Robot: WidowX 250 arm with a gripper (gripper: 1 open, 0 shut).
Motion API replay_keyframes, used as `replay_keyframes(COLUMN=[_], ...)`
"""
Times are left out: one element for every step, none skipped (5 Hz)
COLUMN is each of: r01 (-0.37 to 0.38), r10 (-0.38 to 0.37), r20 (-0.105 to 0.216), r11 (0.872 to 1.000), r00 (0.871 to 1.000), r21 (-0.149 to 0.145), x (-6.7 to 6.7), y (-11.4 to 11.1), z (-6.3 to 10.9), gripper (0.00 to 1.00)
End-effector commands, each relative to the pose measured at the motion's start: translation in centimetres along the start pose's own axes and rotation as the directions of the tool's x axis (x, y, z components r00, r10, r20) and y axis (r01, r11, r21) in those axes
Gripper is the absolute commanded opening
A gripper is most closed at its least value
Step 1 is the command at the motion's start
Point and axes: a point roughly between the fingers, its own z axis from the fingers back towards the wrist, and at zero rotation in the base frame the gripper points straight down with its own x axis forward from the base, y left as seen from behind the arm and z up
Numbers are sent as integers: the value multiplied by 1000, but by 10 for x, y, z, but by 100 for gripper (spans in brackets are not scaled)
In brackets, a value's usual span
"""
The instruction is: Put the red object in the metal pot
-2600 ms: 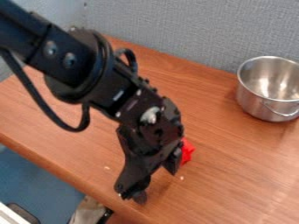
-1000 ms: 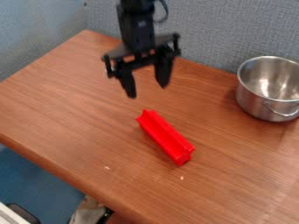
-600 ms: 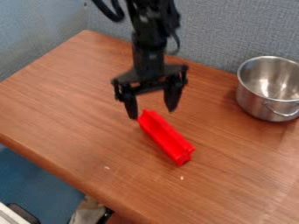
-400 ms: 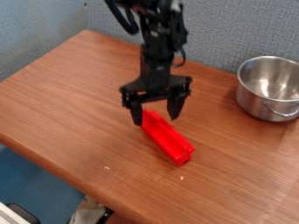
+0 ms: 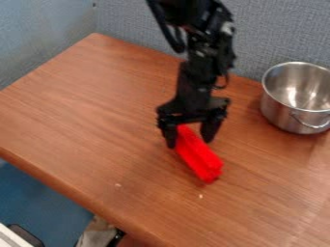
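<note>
The red object (image 5: 202, 159) is a bright red bar lying flat on the wooden table (image 5: 91, 106), angled from upper left to lower right. My black gripper (image 5: 190, 133) points straight down over the bar's upper end, jaws open, one finger on each side of it. The upper tip of the bar is partly hidden behind the fingers. I cannot tell whether the fingertips touch the table. The metal pot (image 5: 298, 95), round and shiny, stands at the table's right edge, well to the right of the gripper, and looks empty.
The table's front edge runs diagonally below the bar, with a drop to the floor beyond it. A grey-blue wall stands behind the table. My black arm (image 5: 194, 29) with its cables reaches down from the top centre.
The gripper has come down and shifted right, still straddling the bar's upper end. Its jaws stayed open. The bar has shifted slightly right; the pot has not moved.
</note>
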Motion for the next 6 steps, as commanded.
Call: replay_keyframes(r01=[-16, -33, -49, -44, -69, -84], r10=[15, 34, 52, 47, 71, 86], r20=[34, 48, 61, 54, 53, 58], r11=[1000, 999, 997, 997, 996, 996], r00=[999, 998, 997, 997, 996, 995], r21=[7, -24, -58, -62, -49, -38], x=[0, -7, -14, -21, -30, -28], y=[-16, -8, 0, -1, 0, -7], z=[10, 12, 16, 26, 13, 24], gripper=[0, 0, 0, 100, 0, 0])
